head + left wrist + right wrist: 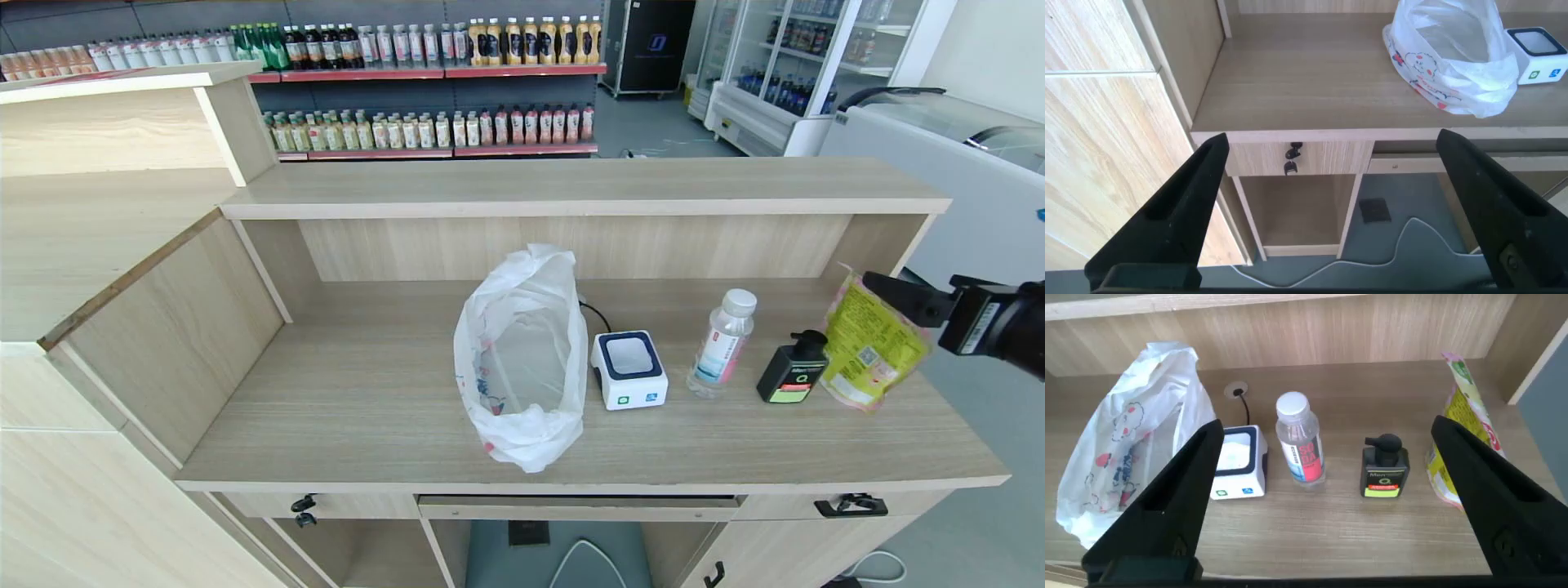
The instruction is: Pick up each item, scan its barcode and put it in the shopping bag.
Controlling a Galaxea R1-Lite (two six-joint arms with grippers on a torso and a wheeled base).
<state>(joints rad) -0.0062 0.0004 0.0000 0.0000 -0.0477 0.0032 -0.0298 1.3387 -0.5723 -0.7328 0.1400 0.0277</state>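
Counter (367,392): bag (522,359), scanner (629,369), bottle (722,345), dispenser (792,371), pouch (869,347)

Thin plastic bag (522,351), matt wood counter (367,408)

You face a light wood counter (367,408) with a raised ledge (571,184); beyond it stand bottle shelves (424,73) and glass-door coolers (784,73) on a grey floor (653,131).

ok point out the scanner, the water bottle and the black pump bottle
scanner (627,354), head view, on its white top window
water bottle (722,343), head view, on its label
black pump bottle (792,377), head view, on its body
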